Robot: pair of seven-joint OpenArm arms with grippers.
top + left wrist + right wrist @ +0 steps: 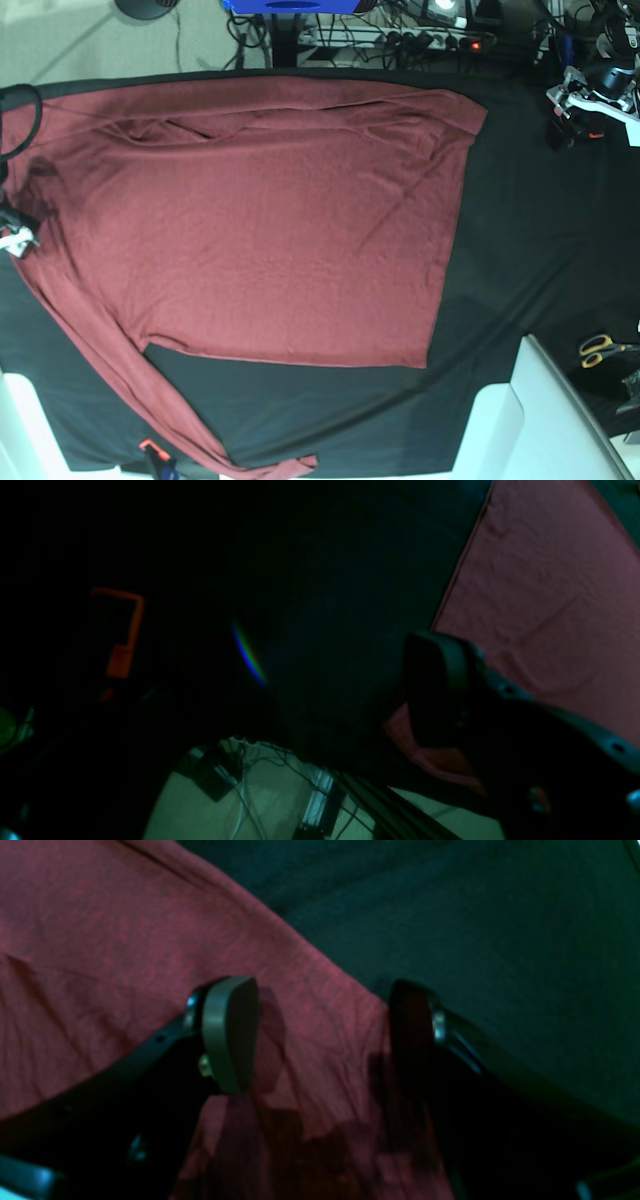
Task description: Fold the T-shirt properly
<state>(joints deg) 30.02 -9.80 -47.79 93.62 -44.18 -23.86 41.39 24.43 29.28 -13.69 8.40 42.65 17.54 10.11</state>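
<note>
The maroon T-shirt (270, 230) lies spread flat on the black cloth, one long sleeve (120, 370) running along its left side down to the front edge. My right gripper (320, 990) is open low over a slanting edge of the T-shirt (125, 940), one finger (232, 1030) above the fabric and the other (410, 1030) at the hem. In the base view it only just shows at the far left (14, 238). My left gripper (588, 98) is at the back right, off the shirt. One dark finger (440, 685) shows beside a shirt corner (540, 590), with nothing held.
Black cloth (530, 250) covers the table. Scissors (600, 348) lie at the right edge. White panels (500, 430) stand at the front corners. Cables and power strips (400, 35) lie on the floor behind, and more of them (320, 805) show beyond the table edge. An orange frame (125, 630) sits in the dark.
</note>
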